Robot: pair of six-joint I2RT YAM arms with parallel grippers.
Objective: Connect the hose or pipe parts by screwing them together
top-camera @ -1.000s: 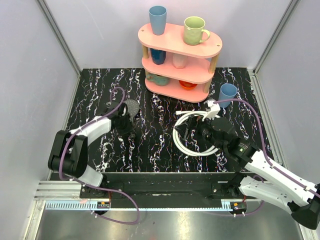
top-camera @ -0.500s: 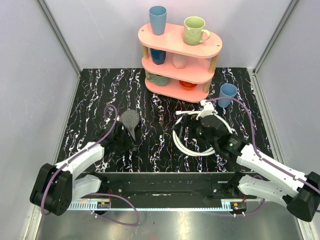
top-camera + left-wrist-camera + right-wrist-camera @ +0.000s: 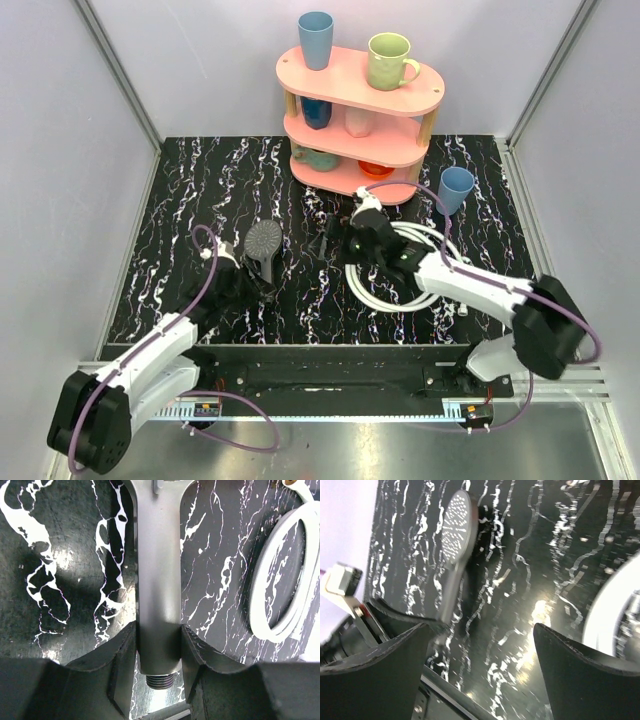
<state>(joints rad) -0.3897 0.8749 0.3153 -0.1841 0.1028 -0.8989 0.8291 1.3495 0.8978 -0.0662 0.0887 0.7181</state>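
The grey shower head lies at the table's middle left, round face toward the back. Its handle runs toward me, and my left gripper is shut on it just above the threaded end. In the top view the left gripper sits at the near end of the handle. The white hose lies coiled at the middle right, partly under my right arm. My right gripper hovers open and empty between the coil and the shower head. A stretch of hose shows past its right finger.
A pink three-tier shelf with cups stands at the back centre. A blue cup stands on the table to its right. Grey walls close in the left and right sides. A metal rail runs along the near edge.
My right gripper has swung left, off the hose coil toward the shower head. The left arm has drawn back and lower, still holding the handle, and the head has barely shifted.
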